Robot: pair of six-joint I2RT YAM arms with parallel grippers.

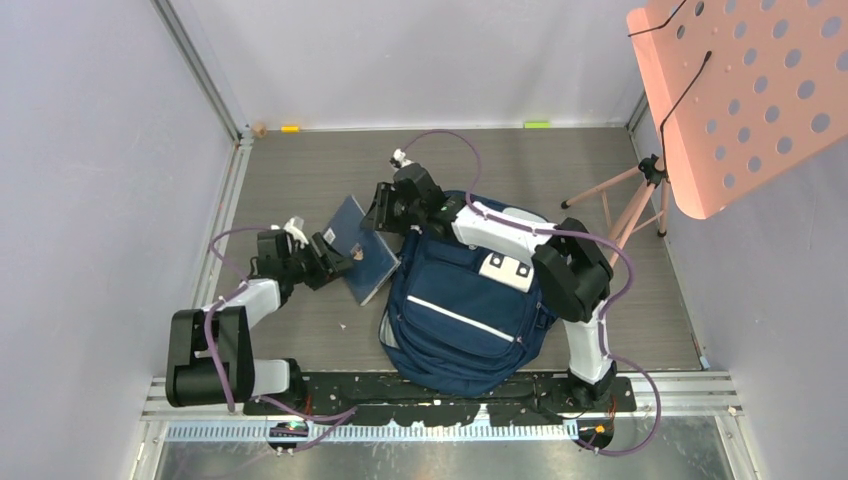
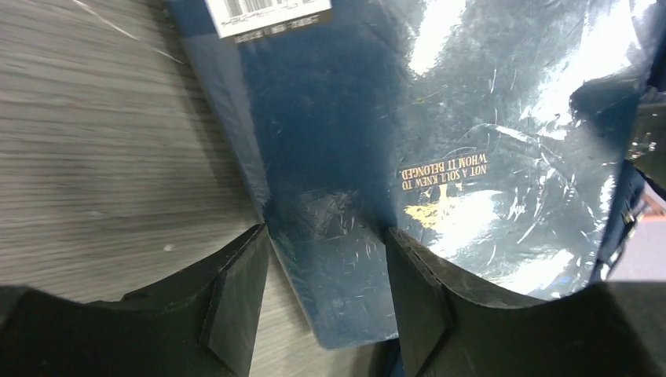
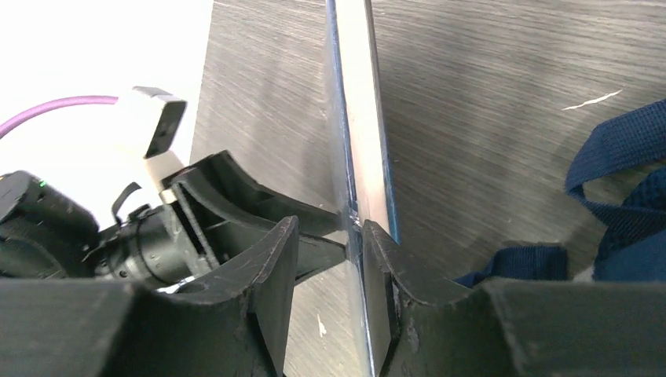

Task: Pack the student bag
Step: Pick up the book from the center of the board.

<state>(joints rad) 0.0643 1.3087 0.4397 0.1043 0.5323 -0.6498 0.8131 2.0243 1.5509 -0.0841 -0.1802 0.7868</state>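
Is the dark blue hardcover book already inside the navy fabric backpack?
No. The dark blue hardcover book is outside the navy fabric backpack, beside it, held between both grippers.

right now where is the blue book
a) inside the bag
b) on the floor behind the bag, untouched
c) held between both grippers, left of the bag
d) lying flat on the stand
c: the book sits left of the bag, with the left gripper at one edge and the right gripper at another.

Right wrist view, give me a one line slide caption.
Right end effector at the edge of the dark blue book above the table, left end effector opposite, backpack strap at right.
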